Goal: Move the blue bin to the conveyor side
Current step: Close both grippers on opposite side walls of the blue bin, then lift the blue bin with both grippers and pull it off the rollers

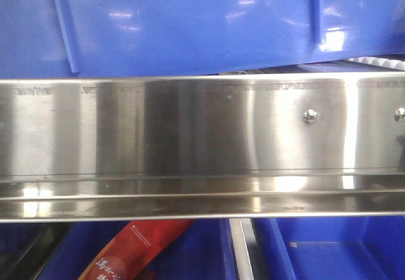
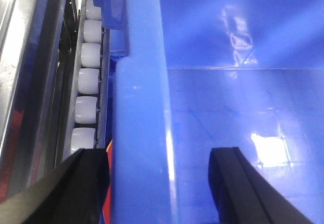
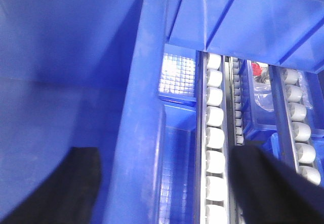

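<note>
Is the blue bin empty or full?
Empty where visible: the blue bin shows only bare glossy floor and wall in the left wrist view.

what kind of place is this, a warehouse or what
Likely a warehouse or factory sorting line. There is a large blue bin, more blue tubs lower down, tracks of white rollers, and a screwed stainless-steel rail.

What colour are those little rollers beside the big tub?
White: the rollers show clearest in the right wrist view.
</note>
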### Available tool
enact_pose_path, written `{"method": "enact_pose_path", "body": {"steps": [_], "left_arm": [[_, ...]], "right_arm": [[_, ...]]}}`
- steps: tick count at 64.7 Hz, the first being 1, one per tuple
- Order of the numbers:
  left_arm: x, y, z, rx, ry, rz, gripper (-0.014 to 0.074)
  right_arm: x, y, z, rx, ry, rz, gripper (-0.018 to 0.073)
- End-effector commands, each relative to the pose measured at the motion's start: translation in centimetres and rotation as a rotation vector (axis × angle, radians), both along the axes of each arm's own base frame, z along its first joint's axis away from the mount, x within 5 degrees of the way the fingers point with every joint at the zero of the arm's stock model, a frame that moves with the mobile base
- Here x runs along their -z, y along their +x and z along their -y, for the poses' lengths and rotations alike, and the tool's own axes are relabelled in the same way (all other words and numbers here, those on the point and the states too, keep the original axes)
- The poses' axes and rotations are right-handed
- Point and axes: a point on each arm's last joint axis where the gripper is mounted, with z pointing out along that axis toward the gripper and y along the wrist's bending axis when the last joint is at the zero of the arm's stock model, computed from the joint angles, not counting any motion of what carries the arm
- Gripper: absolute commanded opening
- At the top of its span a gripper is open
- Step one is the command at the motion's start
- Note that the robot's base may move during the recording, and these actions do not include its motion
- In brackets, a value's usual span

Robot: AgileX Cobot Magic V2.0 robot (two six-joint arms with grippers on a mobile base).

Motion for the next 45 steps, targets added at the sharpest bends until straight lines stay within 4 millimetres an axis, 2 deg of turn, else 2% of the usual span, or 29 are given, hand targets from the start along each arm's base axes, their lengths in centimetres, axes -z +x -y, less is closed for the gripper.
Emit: {"method": "enact_pose_path", "body": {"steps": [1,19,45], "left_arm": [[-0.1,0.0,0.1,-0.001,0.002,0.006,0.0337],[-0.1,0.0,0.1,-0.001,0.002,0.006,0.0337],[-0.1,0.0,0.1,-0.001,0.002,0.006,0.0337]], "right_arm": [[-0.6,-0.1,0.3,0.006,-0.004,0.032,0.0323],[-0.5,-0.1,0.3,0.013,0.004,0.029,0.0297],[1.0,0.6,-0.3,-0.005,0.038,-0.027,0.0297]]}}
